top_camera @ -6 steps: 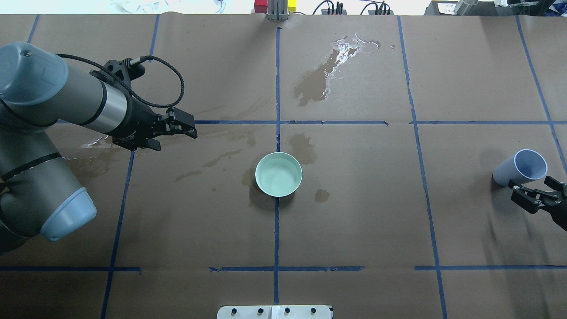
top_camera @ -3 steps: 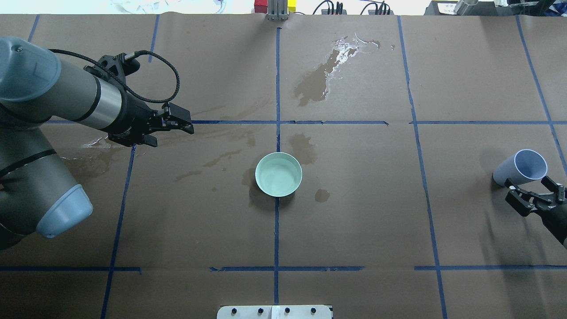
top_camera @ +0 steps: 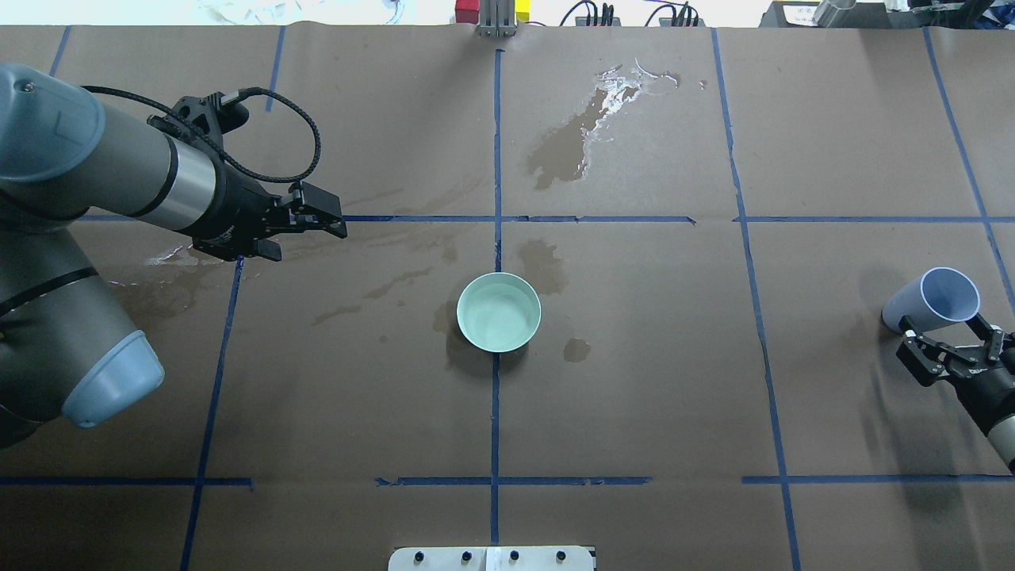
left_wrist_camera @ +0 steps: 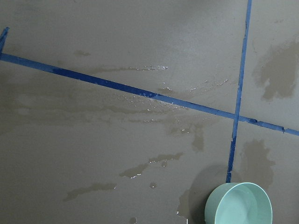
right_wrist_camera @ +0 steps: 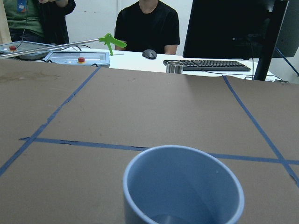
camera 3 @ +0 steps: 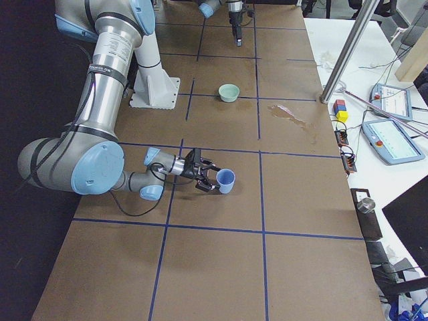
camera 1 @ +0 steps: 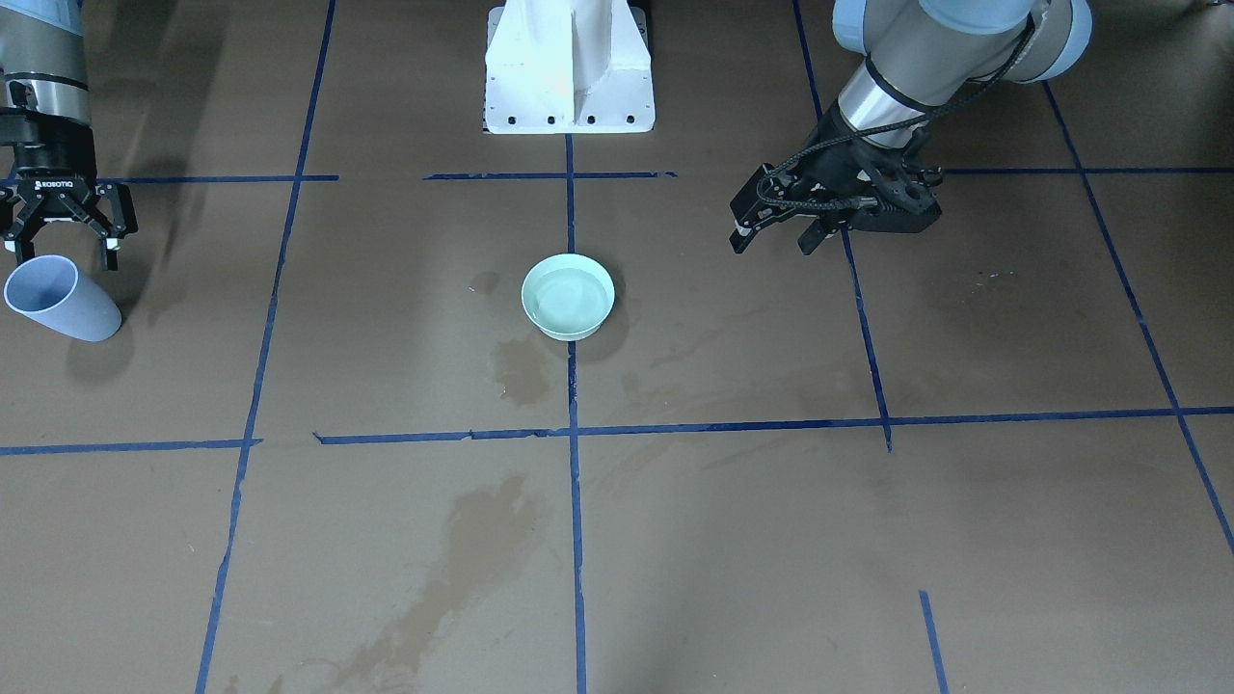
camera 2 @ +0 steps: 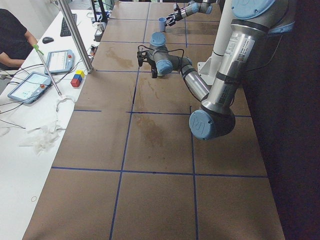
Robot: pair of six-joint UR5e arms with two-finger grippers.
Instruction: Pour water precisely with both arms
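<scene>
A mint-green bowl (top_camera: 499, 312) sits at the table's middle; it also shows in the left wrist view (left_wrist_camera: 238, 205). A blue-grey cup (top_camera: 932, 301) stands at the far right, seen from just behind in the right wrist view (right_wrist_camera: 182, 189). My right gripper (top_camera: 947, 339) is open and empty just short of the cup, with a finger to either side of its near wall (camera 1: 63, 251). My left gripper (top_camera: 323, 214) (camera 1: 771, 236) is open and empty above the table, left of and beyond the bowl.
Brown paper with blue tape lines covers the table. A glinting puddle (top_camera: 599, 111) lies far centre, with wet stains (top_camera: 170, 258) under the left arm and around the bowl. The white pedestal (camera 1: 569, 67) stands on the robot's side. Operators (right_wrist_camera: 147, 25) sit beyond the far edge.
The left gripper has barely moved. The right gripper has turned at the wrist and edged closer behind the cup. The bowl and cup have not moved.
</scene>
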